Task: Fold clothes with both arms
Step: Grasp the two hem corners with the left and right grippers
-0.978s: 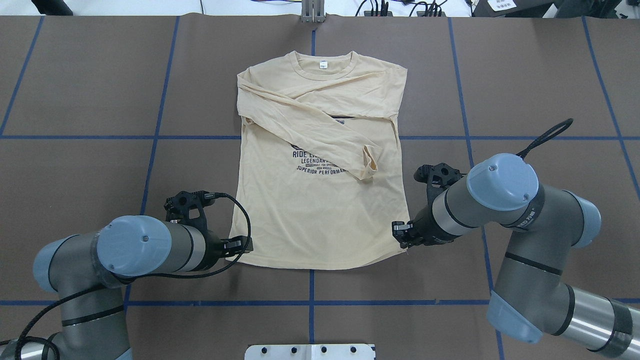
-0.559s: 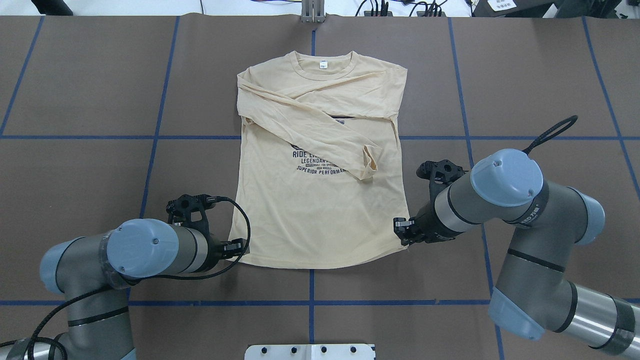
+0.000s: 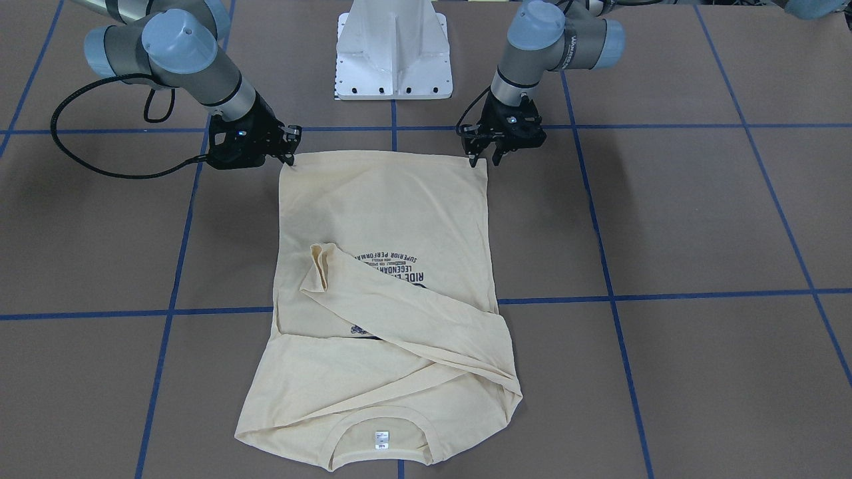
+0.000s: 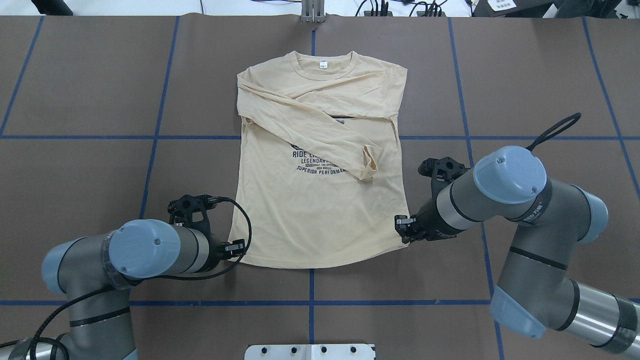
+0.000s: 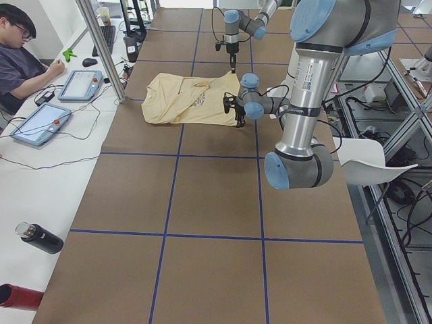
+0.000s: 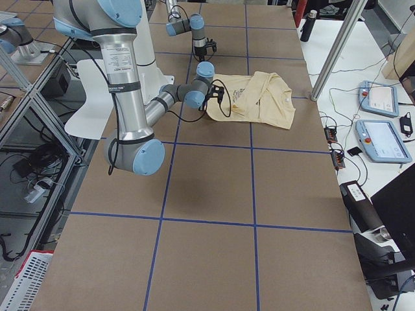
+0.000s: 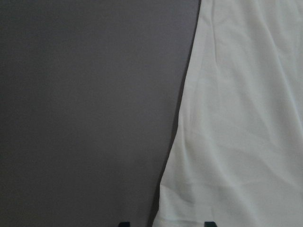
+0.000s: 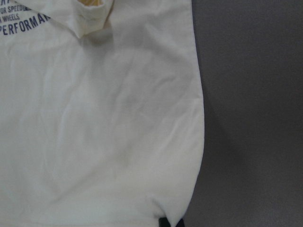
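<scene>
The pale cream-yellow T-shirt (image 4: 320, 215) (image 3: 386, 206) lies flat on the brown table, collar away from the robot, both sleeves folded across the chest and partly covering the navy print. My left gripper (image 4: 239, 248) (image 3: 484, 159) is at the hem's left corner. It stands open, and in the left wrist view its tips (image 7: 166, 224) straddle the cloth edge (image 7: 246, 118). My right gripper (image 4: 402, 235) (image 3: 287, 154) is at the hem's right corner. Its tips (image 8: 170, 222) are close together on that corner of the fabric (image 8: 104, 132).
The white pedestal base (image 3: 394, 53) (image 4: 310, 351) stands at the robot's edge of the table. Blue tape lines (image 4: 310, 302) grid the surface. A seated person (image 5: 20, 61), tablets (image 5: 40, 121) and bottles (image 5: 40, 237) occupy the far-side bench.
The left arm has come down a little, its gripper now at the hem's corner. The right gripper has shifted slightly up and outward, and the hem's right corner has risen a little.
</scene>
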